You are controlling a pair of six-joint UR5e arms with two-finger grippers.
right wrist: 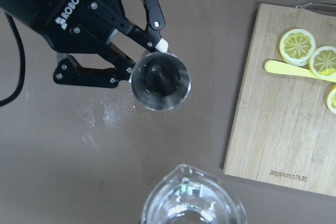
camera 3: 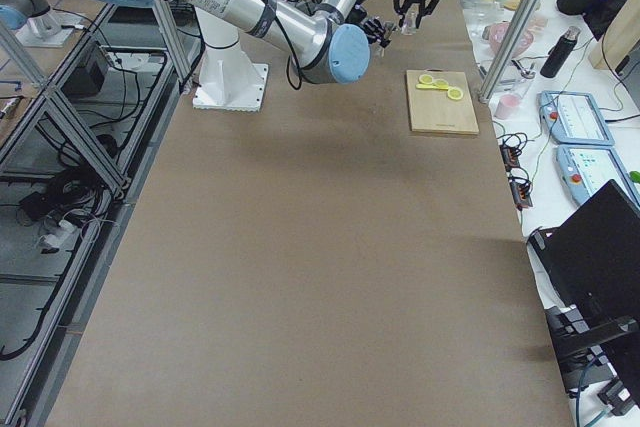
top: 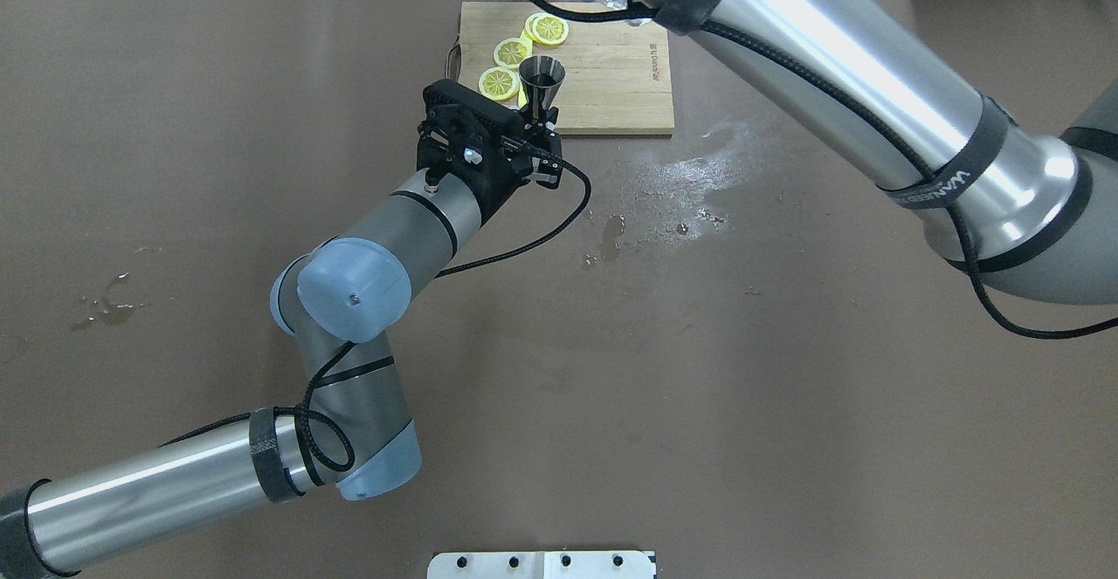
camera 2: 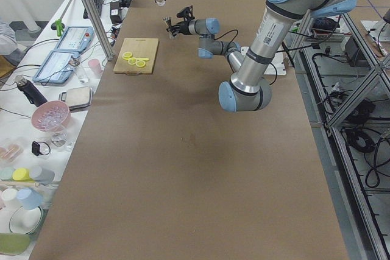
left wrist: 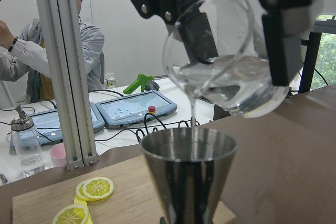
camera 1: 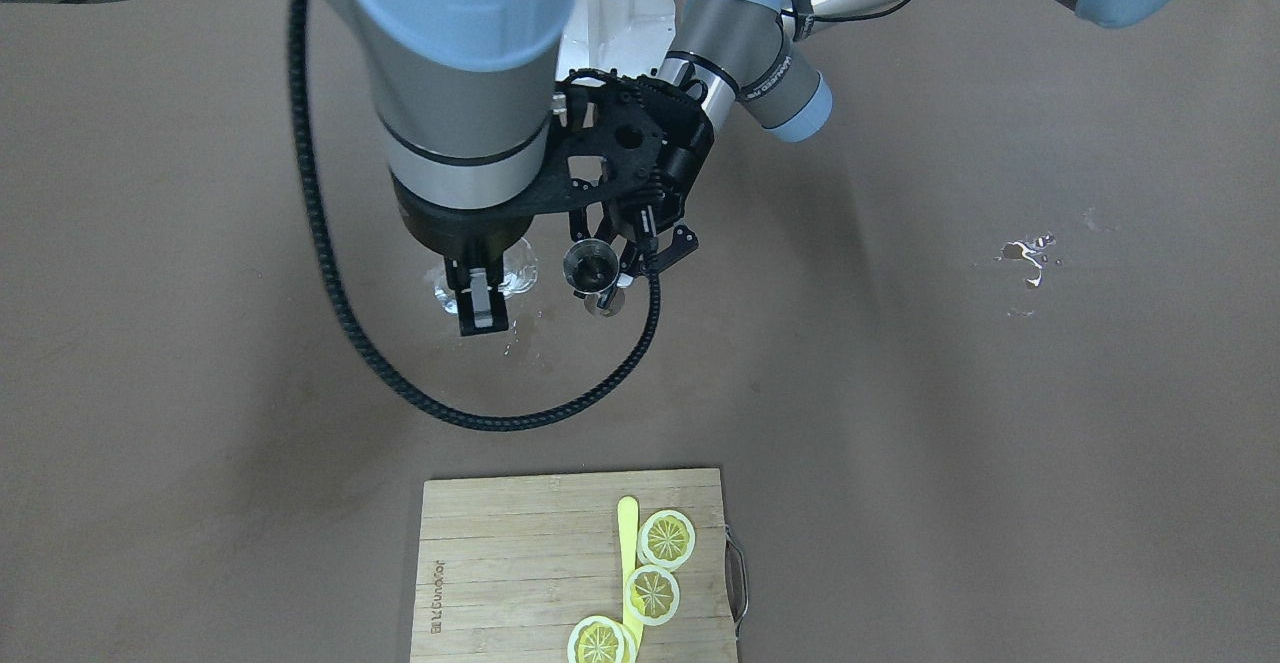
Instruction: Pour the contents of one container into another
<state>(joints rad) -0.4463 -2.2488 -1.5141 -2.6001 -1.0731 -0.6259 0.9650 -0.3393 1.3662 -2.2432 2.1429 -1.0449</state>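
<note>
Beaker (left wrist: pixel 226 72) clamped in right gripper (camera 1: pixel 476 291) trickles — water, seemingly — into jigger (left wrist: pixel 189 171) clamped by left gripper (top: pixel 539 122).

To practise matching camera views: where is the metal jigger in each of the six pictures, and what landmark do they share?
Front-facing: jigger just above centre.
Overhead: top centre, overlapping the board.
Exterior left: tiny, top, left of centre.
Exterior right: tiny, top, right of centre.
Left wrist: bottom centre, under the glass.
Right wrist: left of centre, seen from above.
Shared landmark: the board with lemon slices.
</note>
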